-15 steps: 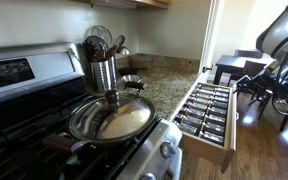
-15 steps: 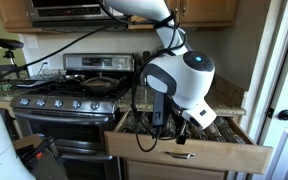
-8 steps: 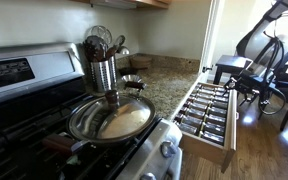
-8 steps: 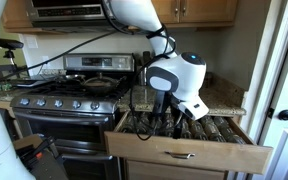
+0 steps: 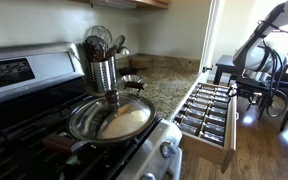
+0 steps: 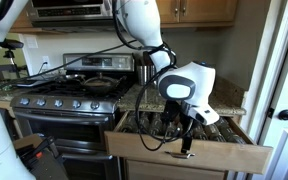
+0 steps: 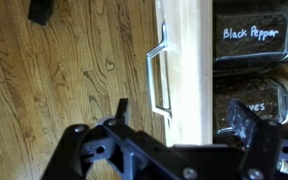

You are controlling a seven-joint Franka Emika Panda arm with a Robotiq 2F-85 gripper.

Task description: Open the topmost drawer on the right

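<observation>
The topmost drawer [image 6: 144, 148] stands pulled out in both exterior views, its light wood front toward the room, and it also shows in the other exterior view [image 5: 222, 150]. Rows of dark jars with pale labels [image 5: 206, 110] fill it. In the wrist view the drawer front [image 7: 184, 50] carries a thin metal handle [image 7: 156, 75], and a jar marked "Black Pepper" [image 7: 249, 35] lies behind it. My gripper [image 7: 184, 118] is open, with one finger on each side of the front panel and nothing gripped. It hangs over the drawer's front edge in an exterior view [image 6: 189, 140].
A gas stove [image 6: 69, 100] with a steel pan [image 5: 109, 118] stands beside the drawer. A utensil holder [image 5: 102, 68] sits on the granite counter [image 5: 169, 80]. A dark table and chair [image 5: 259, 85] stand on the wood floor [image 7: 74, 70].
My wrist has moved down and toward the drawer's front edge. The drawer stays pulled out about the same amount.
</observation>
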